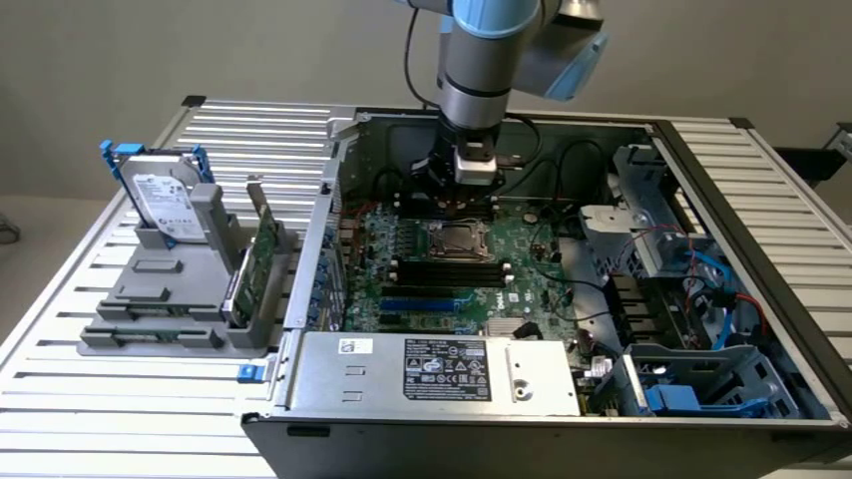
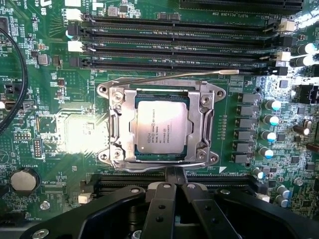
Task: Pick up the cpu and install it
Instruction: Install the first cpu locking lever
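The cpu (image 2: pixel 162 127), a small square chip with a silvery top, lies flat in its socket on the green motherboard (image 2: pixel 50 99). The metal retention frame (image 2: pixel 115 124) sits over its edges. In the exterior view the cpu (image 1: pixel 460 239) is mid-board inside the open computer case. My gripper (image 2: pixel 175 173) is shut with nothing between its black fingers. Its tips are right at the socket frame's edge, beside the chip. From outside, the gripper (image 1: pixel 469 207) hangs just above the board behind the socket.
A hard drive (image 1: pixel 167 205) with a blue bracket and a thin green card (image 1: pixel 255 264) stand in a grey holder on the exterior view's left. Memory slots (image 2: pixel 174 37), the power supply (image 1: pixel 440 374), drive cages (image 1: pixel 699 384) and black cables (image 1: pixel 573 165) crowd the case.
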Robot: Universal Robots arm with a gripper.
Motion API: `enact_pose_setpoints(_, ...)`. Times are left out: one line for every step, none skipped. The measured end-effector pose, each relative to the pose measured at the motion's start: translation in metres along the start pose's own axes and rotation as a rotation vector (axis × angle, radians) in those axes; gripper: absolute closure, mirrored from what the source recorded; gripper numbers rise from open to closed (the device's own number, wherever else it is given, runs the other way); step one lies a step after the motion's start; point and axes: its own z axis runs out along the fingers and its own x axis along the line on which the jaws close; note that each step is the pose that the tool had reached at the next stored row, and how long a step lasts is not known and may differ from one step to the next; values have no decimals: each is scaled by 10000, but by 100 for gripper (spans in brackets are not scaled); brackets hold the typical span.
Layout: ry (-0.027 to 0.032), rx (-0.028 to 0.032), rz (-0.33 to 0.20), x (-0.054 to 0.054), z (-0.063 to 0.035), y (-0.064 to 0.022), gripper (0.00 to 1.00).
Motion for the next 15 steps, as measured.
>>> enact_pose_setpoints(0,-1,3,3,1,-1,89)
enact_pose_setpoints(-1,-4,5,7,1,0,89)
enact_pose_setpoints(0,-6,7,10,2,0,89)
enact_pose_setpoints(-1,-8,9,13,2,-1,89)
enact_pose_setpoints(-1,-11,12,16,3,-1,89)
enact_pose_setpoints(-2,-15,16,18,4,-2,89)
enact_pose_setpoints(-3,-20,20,20,4,-2,89)
enact_pose_setpoints(-5,-23,24,22,4,-3,89)
enact_pose_setpoints(-6,-27,32,23,5,-5,89)
enact_pose_setpoints(-8,-32,45,23,5,-8,89)
enact_pose_setpoints(-10,-33,61,23,6,-12,89)
enact_pose_setpoints(-13,-36,76,23,6,-15,89)
enact_pose_setpoints(-15,-38,91,23,7,-20,89)
enact_pose_setpoints(-18,-40,107,23,8,-24,89)
enact_pose_setpoints(-20,-41,123,23,8,-29,89)
